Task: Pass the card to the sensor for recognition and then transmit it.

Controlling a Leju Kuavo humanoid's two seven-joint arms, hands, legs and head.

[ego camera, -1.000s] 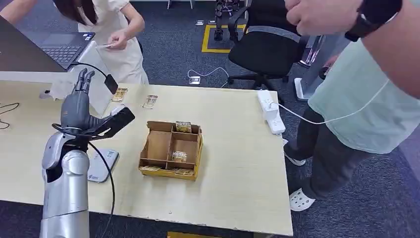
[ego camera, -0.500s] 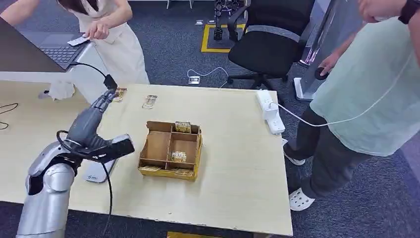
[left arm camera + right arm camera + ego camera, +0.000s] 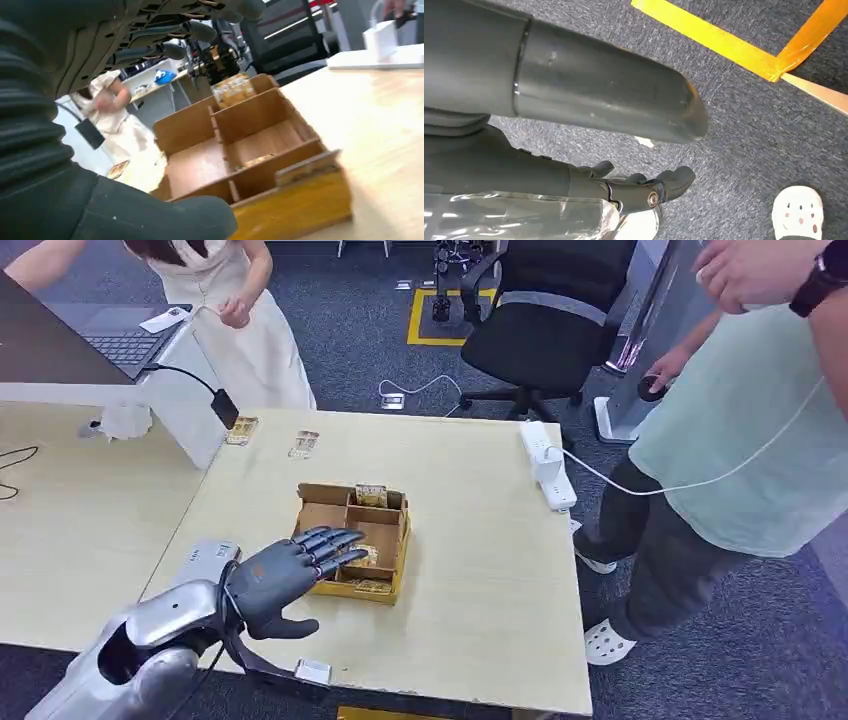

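The left robot hand (image 3: 285,575) hangs low over the near left part of the desk (image 3: 480,580), palm down, fingers spread wide and holding nothing; its fingertips reach over the near left corner of the cardboard organizer box (image 3: 385,530), and in the left wrist view those dark fingers (image 3: 165,50) hover above the open compartments of the same box (image 3: 300,200). Small gold-printed cards sit in the box: one stack stands upright in the far compartment (image 3: 370,495), another lies in the near right compartment just beyond the fingertips, and more lie along the near front ledge (image 3: 372,587). Two further cards (image 3: 303,445) lie flat on the desk near its far left edge, well apart from the box. The grey card sensor (image 3: 203,560) lies flat on the desk to the left of the robot hand, partly covered by the silver forearm. The right robot hand (image 3: 644,192) hangs down over the grey carpet, its fingers open with nothing in them. A white power strip (image 3: 545,462) lies at the far right edge of the desk. A person in a white dress (image 3: 245,330) stands beyond the far left corner beside a laptop (image 3: 125,340), and a person in a pale green shirt (image 3: 740,440) stands to the right of the desk.
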